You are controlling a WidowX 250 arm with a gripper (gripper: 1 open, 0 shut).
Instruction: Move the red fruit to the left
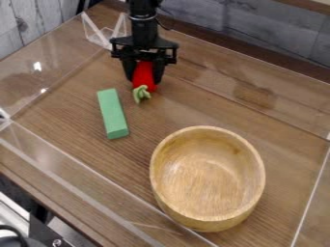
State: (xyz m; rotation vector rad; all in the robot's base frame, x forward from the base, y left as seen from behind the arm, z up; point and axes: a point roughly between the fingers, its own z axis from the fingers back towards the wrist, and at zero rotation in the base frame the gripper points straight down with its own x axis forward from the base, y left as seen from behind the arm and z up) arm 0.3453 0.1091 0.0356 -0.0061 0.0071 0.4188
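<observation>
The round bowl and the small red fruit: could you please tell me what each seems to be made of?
The round light-brown bowl looks like turned wood with a matte finish: grain lines show inside. The small red fruit with its green cap looks like glossy plastic, though too small to be sure.

The gripper [146, 77] holds the red fruit [146, 81], just right of the green block [114, 113], up-left of the wooden bowl [207, 177].

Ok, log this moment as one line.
pincer: holding red fruit | fruit: in pincer right of green block | wooden bowl: empty
</observation>
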